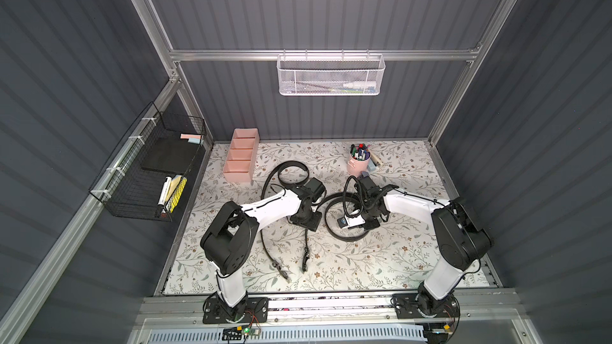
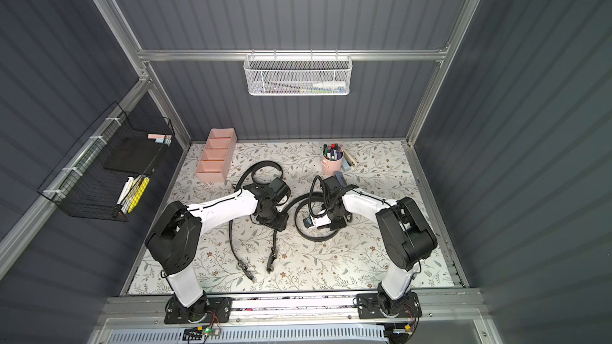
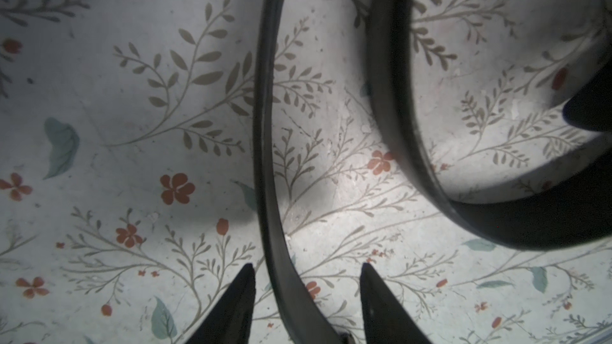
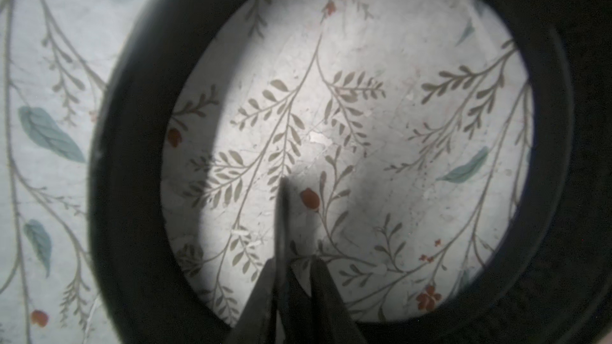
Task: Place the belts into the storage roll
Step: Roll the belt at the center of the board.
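Observation:
The pale pink storage roll (image 1: pixel 235 173) (image 2: pixel 212 173) stands at the back left of the floral table. One black belt (image 1: pixel 293 165) (image 2: pixel 265 164) loops near it and trails toward the front, ending in its buckle (image 1: pixel 284 274). The other belt (image 1: pixel 331 226) (image 4: pixel 132 160) forms a ring in the middle, and its strap (image 3: pixel 265 127) runs on to a buckle (image 1: pixel 305 258). My left gripper (image 3: pixel 307 264) is open and straddles this strap without pinching it. My right gripper (image 4: pixel 293 259) hangs inside the ring, closing on the belt's thin tail end.
A pink cup of markers (image 1: pixel 357 163) stands at the back right of the table. On the left wall hangs a black wire basket (image 1: pixel 149 173). A white mesh basket (image 1: pixel 331 75) is mounted on the back rail. Both arms meet over the table's middle.

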### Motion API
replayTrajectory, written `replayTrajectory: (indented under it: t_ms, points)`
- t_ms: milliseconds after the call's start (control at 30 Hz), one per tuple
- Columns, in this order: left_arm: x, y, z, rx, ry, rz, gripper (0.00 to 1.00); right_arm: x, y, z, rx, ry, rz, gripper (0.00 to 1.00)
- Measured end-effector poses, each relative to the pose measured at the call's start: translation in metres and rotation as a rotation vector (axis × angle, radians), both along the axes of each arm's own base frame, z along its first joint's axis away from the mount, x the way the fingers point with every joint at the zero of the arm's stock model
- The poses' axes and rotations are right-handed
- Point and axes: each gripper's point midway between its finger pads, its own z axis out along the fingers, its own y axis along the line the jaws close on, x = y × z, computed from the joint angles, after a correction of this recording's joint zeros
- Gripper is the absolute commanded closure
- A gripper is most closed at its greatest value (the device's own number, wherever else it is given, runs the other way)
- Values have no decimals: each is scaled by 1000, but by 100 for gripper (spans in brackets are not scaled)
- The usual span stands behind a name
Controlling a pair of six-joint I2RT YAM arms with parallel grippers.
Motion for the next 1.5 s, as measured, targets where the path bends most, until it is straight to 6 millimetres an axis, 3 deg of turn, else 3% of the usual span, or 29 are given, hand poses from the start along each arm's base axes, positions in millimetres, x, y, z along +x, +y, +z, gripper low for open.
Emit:
replayTrajectory:
  t_ms: [133, 267, 467, 600, 700, 800, 1000, 1100, 1167, 1267, 1333, 1433, 1500]
  points:
    - [1, 5, -20, 37, 36, -1, 78, 0, 1, 0, -6, 4, -61, 100]
    - [9, 9, -21, 26, 32, 20, 95, 4, 8, 7, 1, 20, -177, 100]
    - [14, 38, -21, -75, 62, 179, 100, 57, 34, 28, 43, 50, -630, 100]
    - [2, 55, -21, -178, 57, 390, 100, 83, 49, 23, 66, 124, -919, 100]
    - [-13, 43, -20, -273, 52, 517, 100, 90, 52, 12, 53, 174, -1094, 100]
    - [-26, 20, -19, -316, 56, 570, 100, 99, 59, 6, 45, 214, -1226, 100]
    - [-44, -26, -19, -423, 82, 672, 100, 133, 86, 15, 123, 264, -1377, 100]
    - [-48, -49, -19, -477, 106, 719, 89, 144, 106, 24, 197, 331, -1406, 100]
    - [-47, -72, -18, -517, 124, 725, 70, 145, 117, 29, 231, 380, -1417, 100]
    - [-50, -118, -7, -610, 156, 689, 32, 138, 127, 33, 253, 456, -1425, 100]
    - [-57, -141, 2, -663, 180, 648, 17, 132, 131, 31, 259, 497, -1421, 100]
    - [-72, -150, 10, -682, 215, 587, 10, 116, 127, 24, 230, 537, -1424, 100]
    - [-79, -138, 12, -659, 222, 568, 9, 103, 121, 22, 205, 554, -1428, 100]
